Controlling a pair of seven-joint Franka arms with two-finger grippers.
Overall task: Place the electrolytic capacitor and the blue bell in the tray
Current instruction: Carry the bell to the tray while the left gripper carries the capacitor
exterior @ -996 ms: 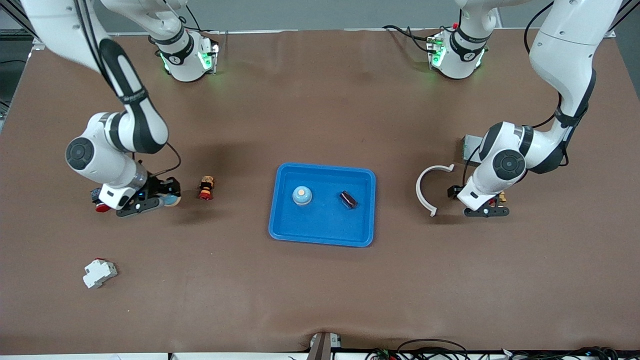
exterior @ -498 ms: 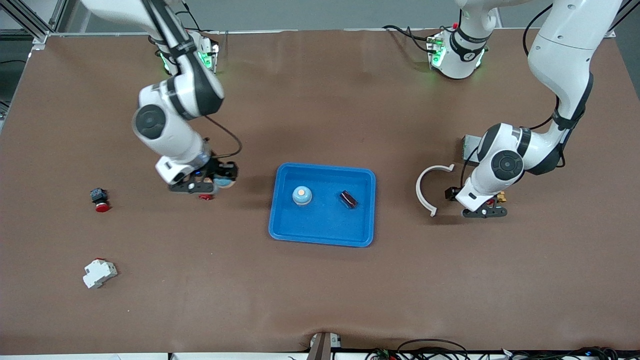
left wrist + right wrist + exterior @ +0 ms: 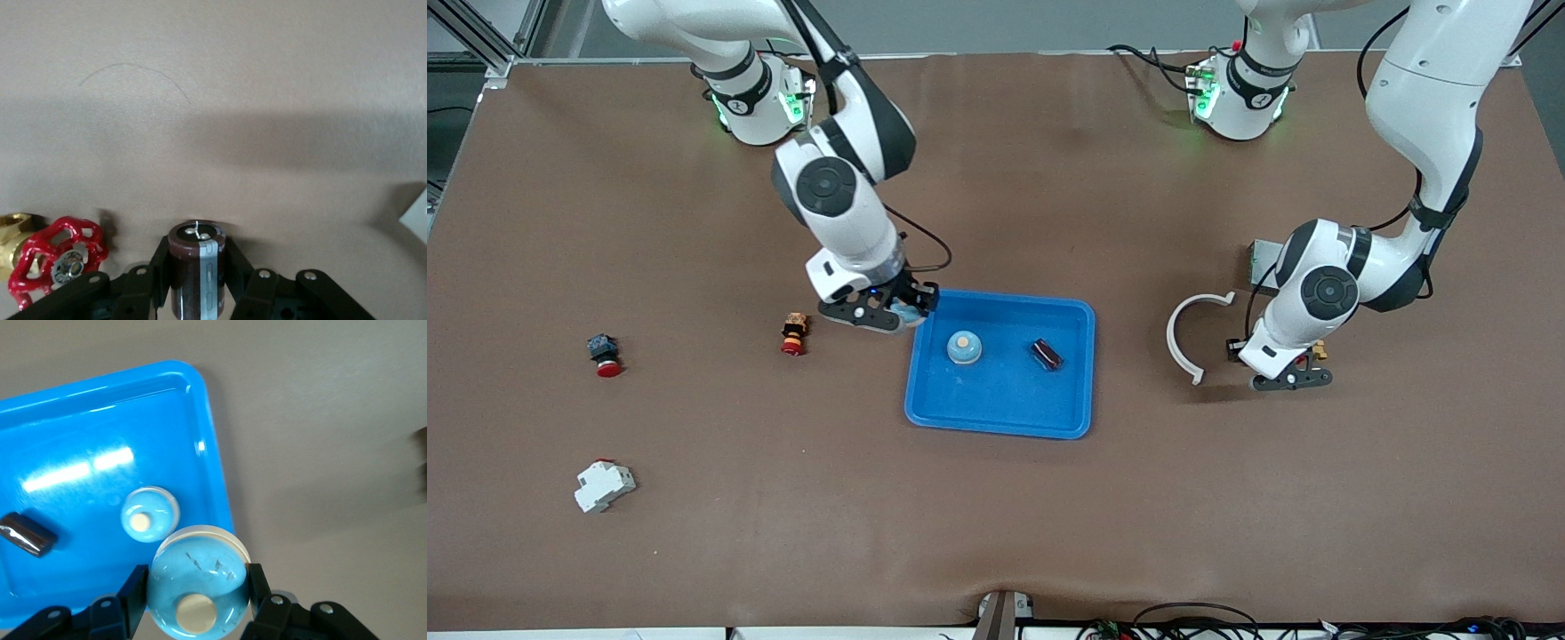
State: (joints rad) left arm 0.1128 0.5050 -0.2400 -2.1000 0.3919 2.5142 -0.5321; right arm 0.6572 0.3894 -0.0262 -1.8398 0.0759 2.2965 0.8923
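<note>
Right gripper (image 3: 901,313), clamped on a blue bell (image 3: 195,591), I'm carrying over the tray's (image 3: 925,373) corner and should release low beside the bell (image 3: 964,347) inside, while left gripper (image 3: 1294,378) is pinching a capacitor (image 3: 197,267) at the table near a red valve (image 3: 57,257).

White arms, black joints, black cables, green base lights

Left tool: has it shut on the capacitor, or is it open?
Shut on it. The left tool clamps the dark capacitor between both fingers, beside the red-handled brass valve.
</note>
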